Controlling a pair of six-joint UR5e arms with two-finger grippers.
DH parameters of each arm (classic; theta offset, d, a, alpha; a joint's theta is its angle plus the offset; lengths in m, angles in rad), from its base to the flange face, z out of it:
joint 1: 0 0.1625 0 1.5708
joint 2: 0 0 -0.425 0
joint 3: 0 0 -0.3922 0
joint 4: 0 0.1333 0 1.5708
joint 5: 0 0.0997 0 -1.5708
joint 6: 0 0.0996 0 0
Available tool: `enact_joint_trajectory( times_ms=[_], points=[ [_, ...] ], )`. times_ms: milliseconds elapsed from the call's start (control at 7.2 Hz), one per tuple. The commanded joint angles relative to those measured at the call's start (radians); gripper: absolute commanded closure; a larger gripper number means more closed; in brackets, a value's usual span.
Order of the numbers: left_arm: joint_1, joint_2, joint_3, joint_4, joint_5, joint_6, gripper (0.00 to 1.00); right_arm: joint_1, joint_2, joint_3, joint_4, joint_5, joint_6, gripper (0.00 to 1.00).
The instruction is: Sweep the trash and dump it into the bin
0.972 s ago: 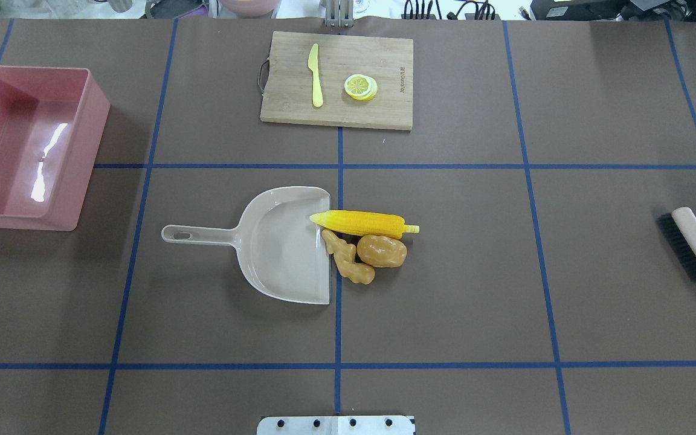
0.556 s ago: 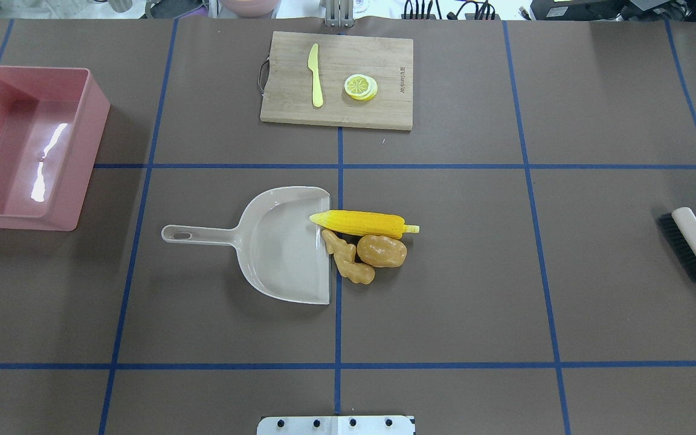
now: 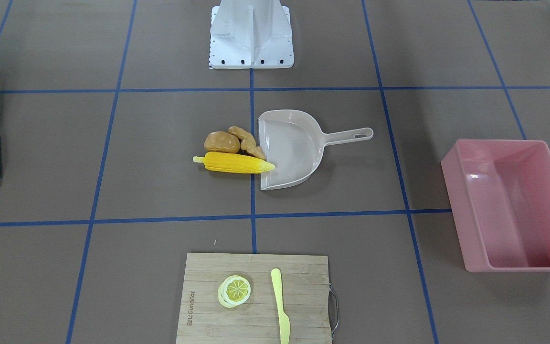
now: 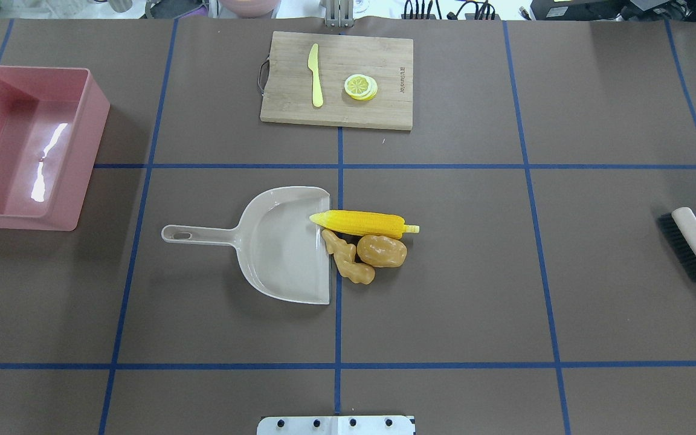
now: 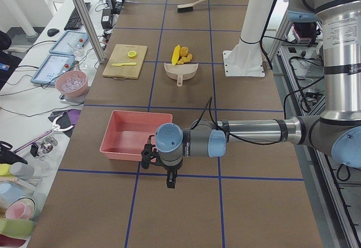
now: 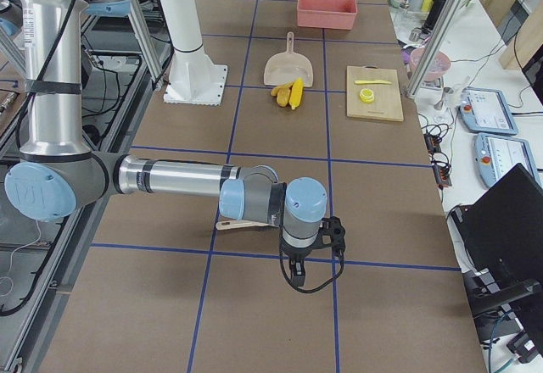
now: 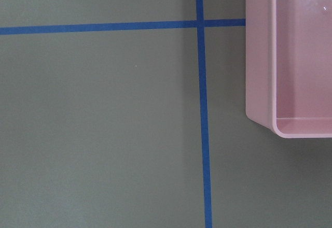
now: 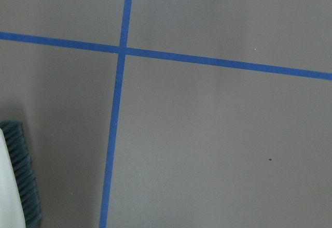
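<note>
The yellow corn cob (image 4: 363, 223), the brown potato (image 4: 382, 251) and the tan ginger root (image 4: 348, 260) lie together at the open mouth of the beige dustpan (image 4: 281, 254) in the table's middle. The corn's tip rests on the dustpan's lip. The pink bin (image 4: 91, 121) stands empty at the far left; its corner shows in the left wrist view (image 7: 259, 57). My left gripper (image 5: 170, 177) hangs near the bin and my right gripper (image 6: 297, 271) hangs near the brush. Both show only in the side views, so I cannot tell whether they are open or shut.
A beige brush with black bristles (image 4: 686, 244) lies at the right edge; it also shows in the right wrist view (image 8: 21, 181). A wooden cutting board (image 4: 384, 60) at the back holds a yellow knife (image 4: 315, 75) and lemon slices (image 4: 360, 86).
</note>
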Motion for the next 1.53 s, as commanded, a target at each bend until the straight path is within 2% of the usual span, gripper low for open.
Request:
enact_joint_trajectory(
  times_ms=[0,278,694,833,972,1389],
  points=[
    [0.0,-0.001,-0.003,-0.002,-0.001,0.007,0.02,-0.001,0.007,0.012,0.0,0.012,0.003,0.0],
    [0.0,-0.003,-0.003,-0.002,0.0,0.007,0.02,-0.001,0.01,0.015,0.0,0.035,0.002,0.0],
    [0.002,-0.019,-0.039,-0.004,-0.001,0.009,0.02,-0.036,0.01,0.07,-0.002,0.026,0.008,0.0],
    [0.035,-0.054,-0.055,-0.004,-0.001,0.009,0.02,-0.068,0.011,0.119,-0.003,0.02,0.011,0.0],
    [0.075,-0.114,-0.06,-0.004,-0.001,0.008,0.02,-0.082,0.01,0.116,-0.003,-0.023,0.013,0.0],
    [0.297,-0.349,-0.096,-0.002,0.012,0.007,0.02,-0.09,-0.004,0.163,-0.002,0.001,0.055,0.0]
  ],
)
